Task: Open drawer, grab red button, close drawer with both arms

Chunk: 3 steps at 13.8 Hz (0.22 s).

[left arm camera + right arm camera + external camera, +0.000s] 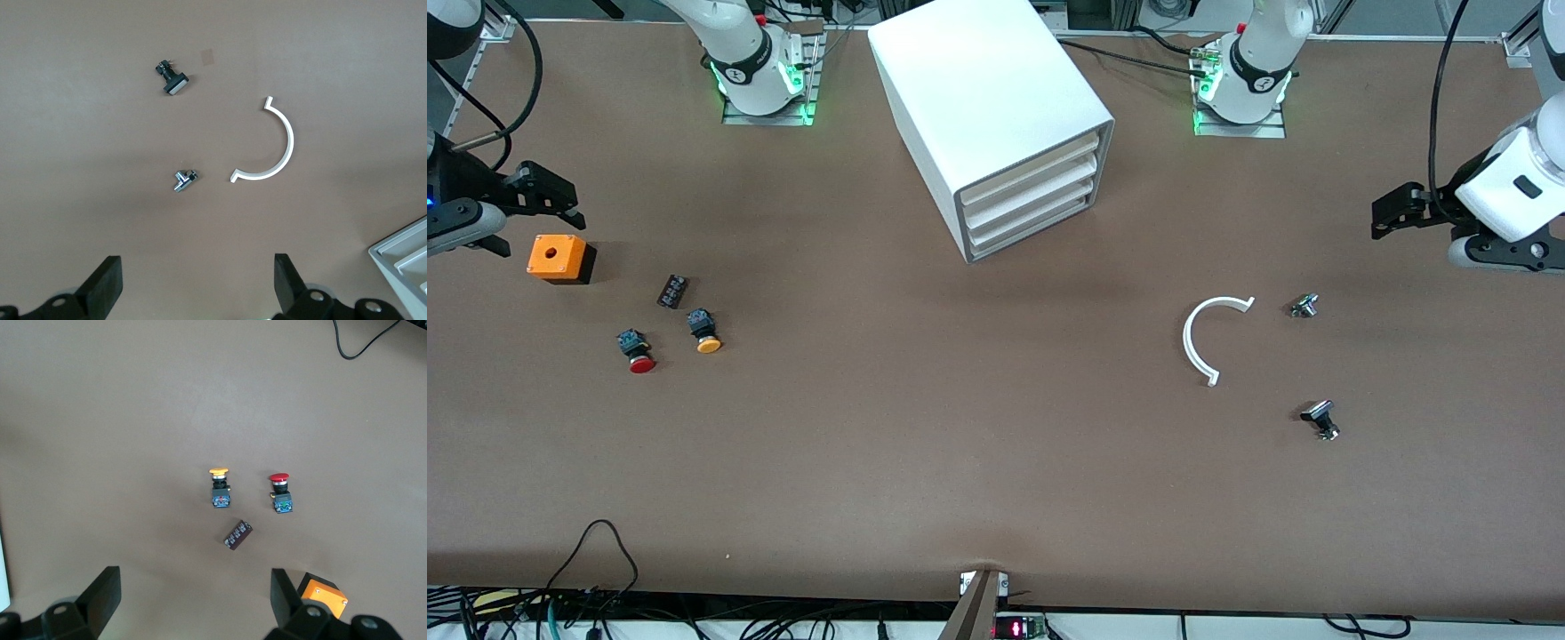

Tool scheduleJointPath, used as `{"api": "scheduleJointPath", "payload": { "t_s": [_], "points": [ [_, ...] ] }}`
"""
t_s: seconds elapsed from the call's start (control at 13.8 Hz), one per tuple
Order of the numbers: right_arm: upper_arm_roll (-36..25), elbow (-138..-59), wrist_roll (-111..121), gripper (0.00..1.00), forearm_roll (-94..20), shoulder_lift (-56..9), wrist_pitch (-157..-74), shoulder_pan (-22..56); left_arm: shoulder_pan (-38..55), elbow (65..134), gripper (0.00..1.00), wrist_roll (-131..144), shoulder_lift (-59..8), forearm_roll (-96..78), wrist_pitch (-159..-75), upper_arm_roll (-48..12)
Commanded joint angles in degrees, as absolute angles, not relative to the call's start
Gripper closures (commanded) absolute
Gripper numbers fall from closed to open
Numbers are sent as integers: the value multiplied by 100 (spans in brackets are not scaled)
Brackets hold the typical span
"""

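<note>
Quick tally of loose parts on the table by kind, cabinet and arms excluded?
Mushroom push buttons: 2, the red button and the orange-yellow button
Orange box with a hole: 1
Small black block: 1
White curved bracket: 1
Small metal-and-black parts: 2, one and another
Total: 7

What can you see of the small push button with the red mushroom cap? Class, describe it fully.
The small push button with a round red mushroom cap has a black-and-bluish body. It lies on its side on the brown table, toward the right arm's end, beside a like button with an orange-yellow cap and nearer the front camera than the orange box. Nothing but the table touches it.
</note>
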<state>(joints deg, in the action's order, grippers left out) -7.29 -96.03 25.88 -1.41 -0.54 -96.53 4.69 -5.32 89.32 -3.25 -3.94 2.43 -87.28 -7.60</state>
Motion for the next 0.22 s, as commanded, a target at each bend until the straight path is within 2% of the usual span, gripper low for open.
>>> {"api": "scheduleJointPath", "payload": {
  "t_s": [0.0,0.15],
  "points": [
    [-738,-9475,2593,1,-211,-105,-9598,466,-457,8815,0,-528,-396,123,-8604,-650],
    [-738,-9475,2593,1,-211,-105,-9606,466,-448,8824,0,-510,-396,132,-8596,-650]
  ]
}}
